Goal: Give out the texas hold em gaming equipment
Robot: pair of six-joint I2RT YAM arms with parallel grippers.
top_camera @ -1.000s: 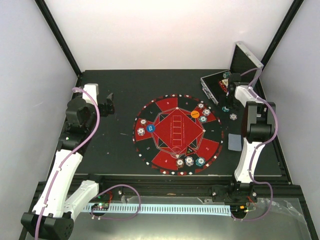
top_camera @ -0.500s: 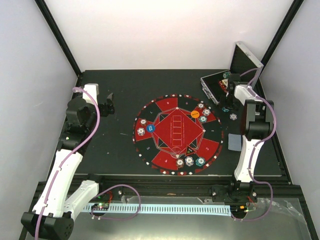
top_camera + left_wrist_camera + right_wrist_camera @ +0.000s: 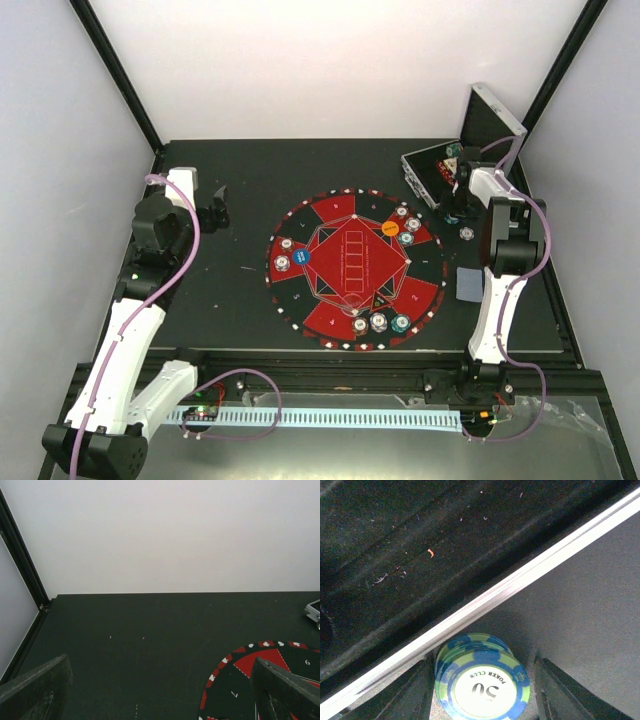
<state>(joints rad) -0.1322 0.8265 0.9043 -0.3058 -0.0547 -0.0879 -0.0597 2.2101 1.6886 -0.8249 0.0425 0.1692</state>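
A stack of green-and-blue poker chips [image 3: 482,682] marked 50 stands against the silver rim [image 3: 520,582] of the metal case [image 3: 428,170]. My right gripper [image 3: 484,692] straddles the stack. Its left finger is right at the chips and a thin gap shows at the right finger [image 3: 565,690]. In the top view the right gripper [image 3: 455,207] hangs at the case's front and partly hides this stack. My left gripper [image 3: 215,208] stands open over bare table left of the mat [image 3: 330,235]; between its fingers [image 3: 160,660] there is nothing.
The mat holds chips at the upper right [image 3: 408,224], the left [image 3: 284,253] and the bottom [image 3: 381,322], an orange disc [image 3: 390,229], a blue disc [image 3: 303,256] and a black triangle marker [image 3: 380,300]. One chip [image 3: 466,233] and a grey-blue card [image 3: 468,283] lie right of the mat.
My right gripper has shifted slightly toward the case and its fingers have narrowed around the chip stack. The left arm has not moved.
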